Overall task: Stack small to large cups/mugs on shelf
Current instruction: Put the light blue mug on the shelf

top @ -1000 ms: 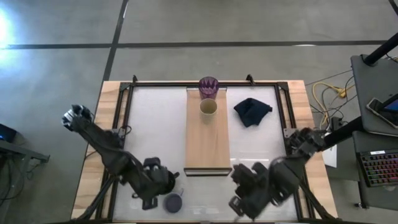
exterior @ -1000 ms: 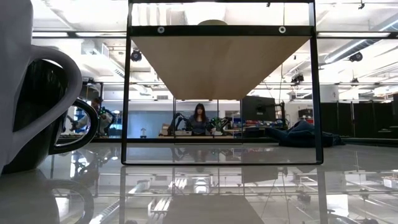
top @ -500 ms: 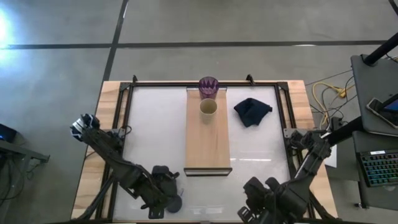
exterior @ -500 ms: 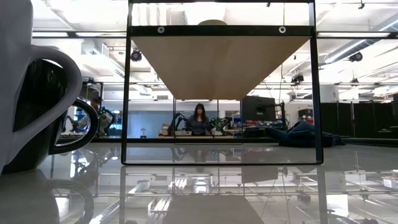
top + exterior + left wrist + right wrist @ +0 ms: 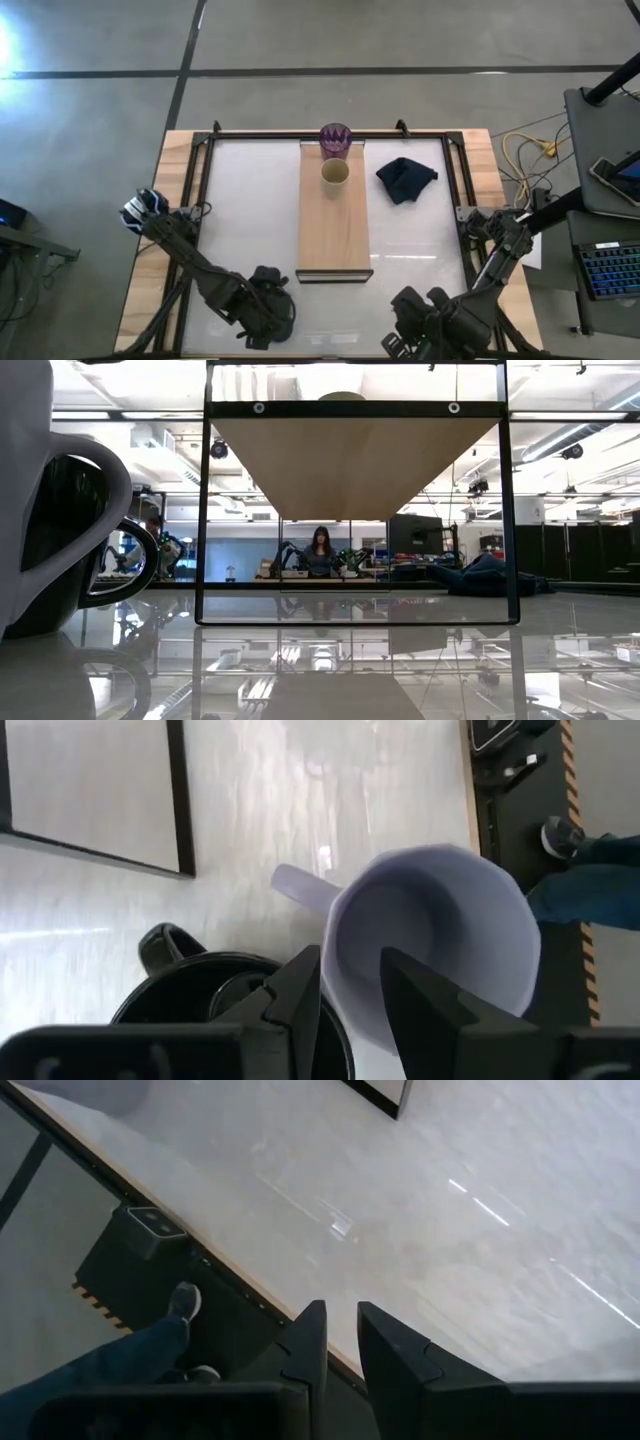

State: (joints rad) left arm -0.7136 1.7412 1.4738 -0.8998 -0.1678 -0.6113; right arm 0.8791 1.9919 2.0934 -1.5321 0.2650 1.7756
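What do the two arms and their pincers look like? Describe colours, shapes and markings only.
Both arms are dark, jointed and bulky at the joints. The left arm has a pale blue-white patch at its far joint. The left pincer and right pincer each have two flat, angular black fingers.

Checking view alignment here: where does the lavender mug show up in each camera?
High: hidden under the left gripper, near table edge.
Low: not identifiable.
Left wrist: lavender mug, its wall between the gripper's fingers, beside the black mug.
Right wrist: absent.
Shared landmark: the black frame.
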